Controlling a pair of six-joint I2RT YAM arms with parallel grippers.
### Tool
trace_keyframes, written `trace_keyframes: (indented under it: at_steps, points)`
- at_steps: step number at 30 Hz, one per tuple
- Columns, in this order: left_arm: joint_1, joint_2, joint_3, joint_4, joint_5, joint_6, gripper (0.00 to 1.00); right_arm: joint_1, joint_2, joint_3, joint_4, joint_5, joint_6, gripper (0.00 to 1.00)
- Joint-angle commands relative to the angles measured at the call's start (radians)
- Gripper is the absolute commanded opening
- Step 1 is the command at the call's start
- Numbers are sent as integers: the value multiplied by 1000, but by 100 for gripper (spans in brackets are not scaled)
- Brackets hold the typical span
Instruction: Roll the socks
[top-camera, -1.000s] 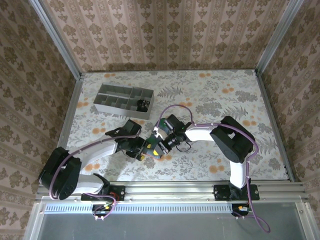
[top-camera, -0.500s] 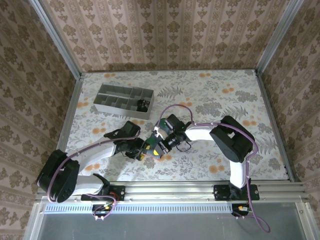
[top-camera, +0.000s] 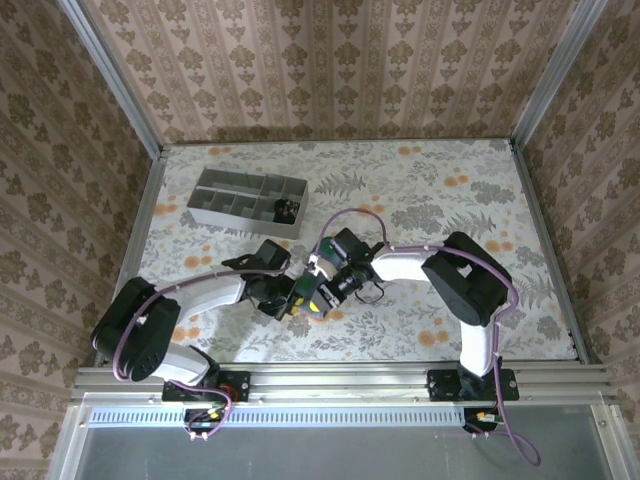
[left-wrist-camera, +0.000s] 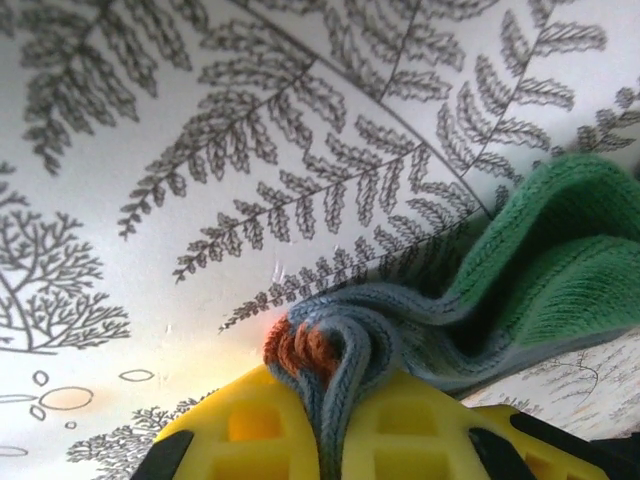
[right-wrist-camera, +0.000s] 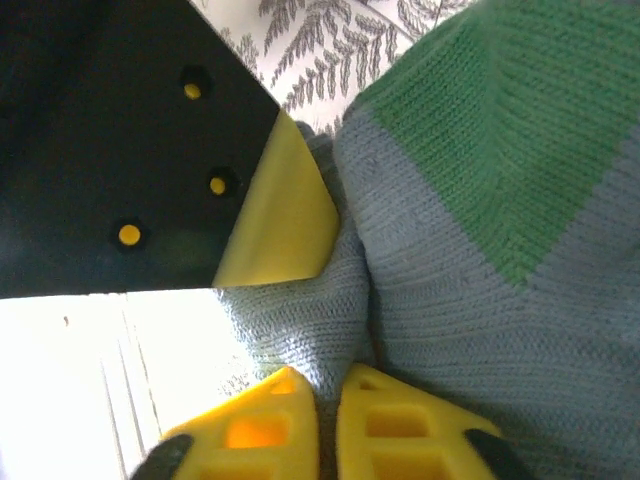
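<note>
Left hand (left-wrist-camera: 335, 402) clamped on teal-grey sock (left-wrist-camera: 520, 280); right hand (right-wrist-camera: 325, 402) pinches same fold, likely bracing it taut for rolling.

Black-and-white arms (top-camera: 200, 295); looping purple cables (top-camera: 350, 212); yellow moulded fingers (left-wrist-camera: 205, 440).

Arms angled inward, left tool (left-wrist-camera: 335, 432) clamped on sock (left-wrist-camera: 556, 262), right tool (right-wrist-camera: 328, 415) clamped too

left claw (top-camera: 285, 301), right claw (top-camera: 318, 300) touching sock (top-camera: 301, 297)
</note>
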Motion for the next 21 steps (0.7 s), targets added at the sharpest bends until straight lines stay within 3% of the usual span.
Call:
trace_keyframes:
  at_steps: [1,6,12,15,21]
  points:
    - [-22,50,-46,-304,-21,-55,0,36,-109,-134,-58,317,-120,35]
    - [-10,89,26,-423,-44,-56,0,223,-418,-317,141,716,-270,47]
    - [1,157,83,-435,-40,-22,0,448,-406,-314,127,1048,-367,47]
    - [7,188,116,-456,-41,8,0,507,-354,-265,134,1129,-440,48]
    - [14,218,144,-450,-38,32,0,546,-256,-187,161,1172,-528,48]
